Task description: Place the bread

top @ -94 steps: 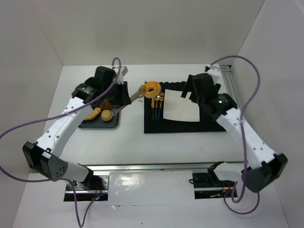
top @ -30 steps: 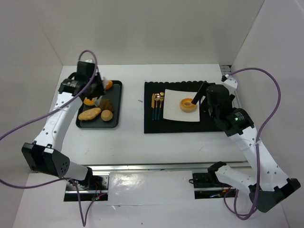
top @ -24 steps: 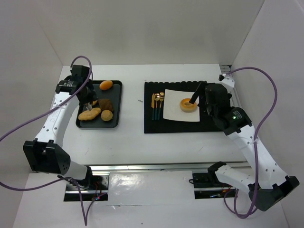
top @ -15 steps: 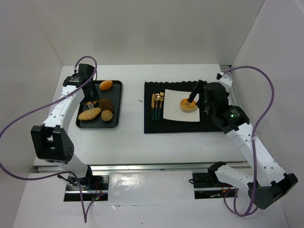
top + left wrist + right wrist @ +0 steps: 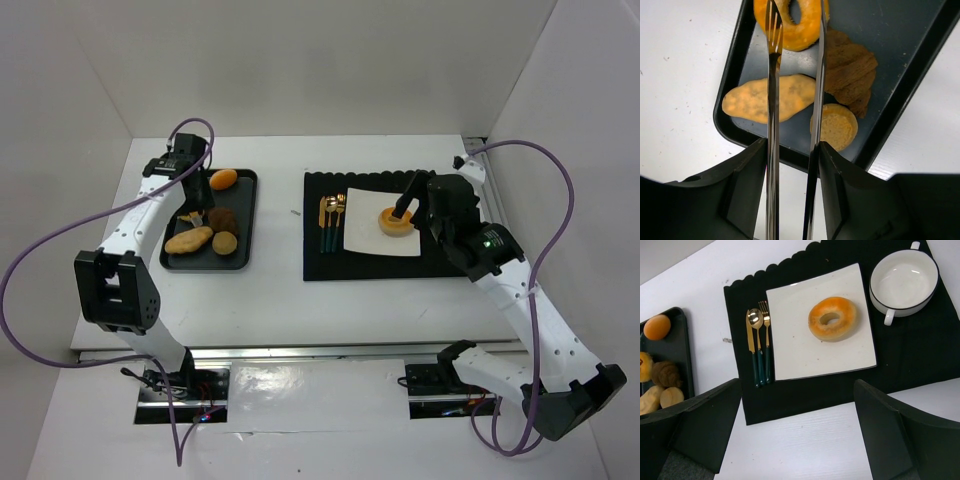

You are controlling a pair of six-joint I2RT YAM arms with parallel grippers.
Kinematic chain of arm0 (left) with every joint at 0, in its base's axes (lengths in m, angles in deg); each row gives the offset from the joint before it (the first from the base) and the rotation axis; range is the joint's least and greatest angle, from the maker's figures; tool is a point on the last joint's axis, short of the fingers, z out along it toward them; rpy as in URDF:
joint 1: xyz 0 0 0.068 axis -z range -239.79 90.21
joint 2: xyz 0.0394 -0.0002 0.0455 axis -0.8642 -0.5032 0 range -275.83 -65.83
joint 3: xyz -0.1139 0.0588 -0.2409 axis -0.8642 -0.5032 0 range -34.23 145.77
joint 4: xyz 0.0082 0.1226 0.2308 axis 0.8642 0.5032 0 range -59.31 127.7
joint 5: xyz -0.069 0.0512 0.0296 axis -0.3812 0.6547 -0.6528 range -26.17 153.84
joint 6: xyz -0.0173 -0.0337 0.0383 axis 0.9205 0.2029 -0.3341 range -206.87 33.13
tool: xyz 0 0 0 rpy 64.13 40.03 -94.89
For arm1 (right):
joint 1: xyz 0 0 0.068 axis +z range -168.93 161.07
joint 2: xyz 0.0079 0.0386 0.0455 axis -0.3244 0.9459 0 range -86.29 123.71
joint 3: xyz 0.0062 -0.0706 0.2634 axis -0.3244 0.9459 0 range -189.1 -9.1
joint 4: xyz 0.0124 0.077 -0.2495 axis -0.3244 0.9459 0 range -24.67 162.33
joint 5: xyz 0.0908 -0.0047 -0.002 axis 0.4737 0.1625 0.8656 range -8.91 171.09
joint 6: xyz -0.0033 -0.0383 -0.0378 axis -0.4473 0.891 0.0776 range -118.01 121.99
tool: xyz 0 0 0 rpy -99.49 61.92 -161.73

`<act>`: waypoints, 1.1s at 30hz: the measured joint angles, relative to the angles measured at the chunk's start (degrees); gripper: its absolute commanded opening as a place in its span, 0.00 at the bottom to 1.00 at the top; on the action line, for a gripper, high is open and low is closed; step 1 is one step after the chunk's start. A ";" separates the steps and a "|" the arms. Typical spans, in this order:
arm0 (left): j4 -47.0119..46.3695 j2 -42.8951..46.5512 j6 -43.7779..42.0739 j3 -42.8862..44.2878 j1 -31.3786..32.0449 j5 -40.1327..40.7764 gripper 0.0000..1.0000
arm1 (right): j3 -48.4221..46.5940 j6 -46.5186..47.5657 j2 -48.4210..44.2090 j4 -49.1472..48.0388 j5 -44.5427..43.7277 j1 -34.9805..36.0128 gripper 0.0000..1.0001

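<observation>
**One bread down, tongs back for the second**

About three seconds ago a ring hung in the tongs just off the plate's left edge. Now the first bread [image 5: 846, 315] lies flat near the middle of the plate [image 5: 805, 355], with nothing touching it. By that showing, half the job is done.

Within the last few seconds the left arm has swung back to the tray [image 5: 900, 30], well to the left of the plate. The left fingers [image 5: 747, 185] are clamped on the tongs [image 5: 771, 125]. The tongs' tips stand narrowly apart, astride the second bread [image 5: 800, 37], which lies in the tray. Whether the tips already pinch it, I cannot tell.

The right fingers [image 5: 700, 425] are spread wide and hold nothing. They hang above the plate, scarcely shifted over the last second.

What remains, I judge, is a firm nip on the second bread and a carry across to the plate.
</observation>
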 measured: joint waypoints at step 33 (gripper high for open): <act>-0.39 -5.51 -1.11 2.86 1.16 1.75 0.19 | 1.60 -0.35 0.85 -0.13 1.36 -0.02 1.00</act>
